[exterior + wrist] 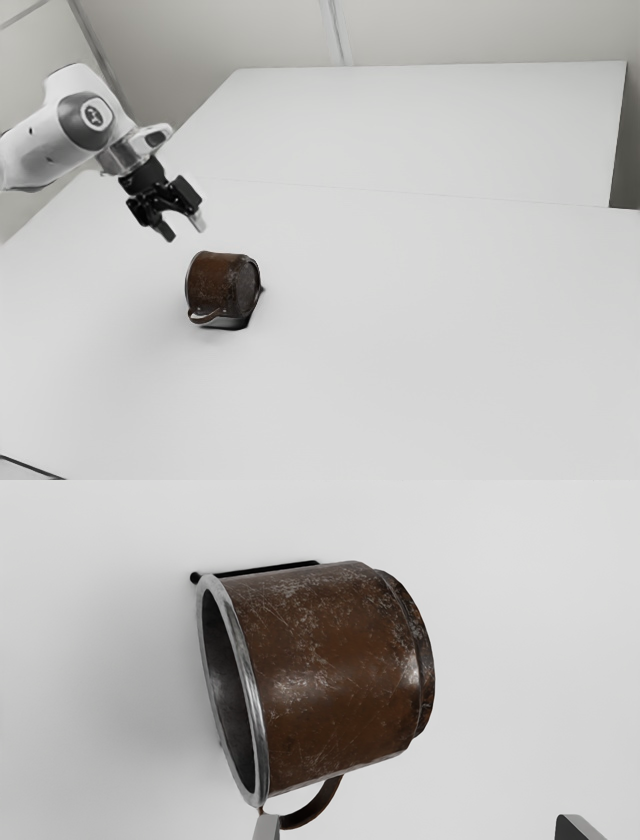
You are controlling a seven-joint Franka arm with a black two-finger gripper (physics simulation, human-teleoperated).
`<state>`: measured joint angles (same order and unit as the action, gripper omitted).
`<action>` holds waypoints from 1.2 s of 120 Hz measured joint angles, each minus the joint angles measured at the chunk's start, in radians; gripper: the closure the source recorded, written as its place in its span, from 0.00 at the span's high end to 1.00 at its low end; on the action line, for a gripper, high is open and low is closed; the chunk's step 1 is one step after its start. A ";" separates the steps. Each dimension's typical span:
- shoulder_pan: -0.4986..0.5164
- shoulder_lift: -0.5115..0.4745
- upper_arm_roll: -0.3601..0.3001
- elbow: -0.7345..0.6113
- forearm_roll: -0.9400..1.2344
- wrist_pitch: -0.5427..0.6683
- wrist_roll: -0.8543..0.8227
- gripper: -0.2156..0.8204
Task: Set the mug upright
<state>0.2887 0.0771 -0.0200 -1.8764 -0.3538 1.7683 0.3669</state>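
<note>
mug (222,284) on wht tbl (420,370), pale wall (460,30) bhnd

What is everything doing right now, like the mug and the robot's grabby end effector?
Rusty brown mug: lying on its side, not upright, mouth uncovered.
End effector: open, holding nothing, above the table.
Robot arm: reaching in from the exterior view's left.
Table: bearing the mug.

In the wrist view, a fingertip (267,828) of the tool (184,231) partly covers the handle (321,804) of the mug (330,670); the surface (400,350) beneath the mug is hidden.
</note>
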 joint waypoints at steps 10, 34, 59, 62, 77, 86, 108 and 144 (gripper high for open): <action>0.031 0.021 0.000 -0.004 -0.018 0.011 0.030 0.79; 0.050 0.072 0.000 -0.005 -0.074 0.025 0.097 0.79; 0.077 0.130 0.000 -0.009 -0.151 0.032 0.165 0.79; 0.078 0.136 0.000 -0.009 -0.162 0.033 0.172 0.79; 0.085 0.158 0.000 -0.024 -0.229 0.039 0.213 0.79; 0.093 0.165 0.001 -0.043 -0.283 0.041 0.242 0.79; 0.101 0.169 0.001 -0.100 -0.435 0.042 0.314 0.79; 0.107 0.165 0.000 -0.130 -0.566 0.025 0.399 0.29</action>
<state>0.3959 0.2424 -0.0199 -2.0060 -0.9196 1.7929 0.7662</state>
